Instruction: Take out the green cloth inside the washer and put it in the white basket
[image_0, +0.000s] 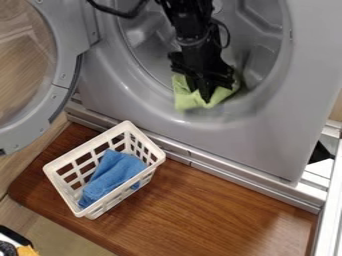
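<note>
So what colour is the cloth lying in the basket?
Blue; the camera view shows the cloth best.

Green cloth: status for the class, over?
Gripper on green cloth, at mouth of washer. Door swung open, aside. Blue cloth in white basket, may crowd it.

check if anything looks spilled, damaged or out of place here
Nothing stands out: the white basket stands upright with a blue cloth inside, and the green cloth is bunched at the washer opening, by the gripper.
</note>
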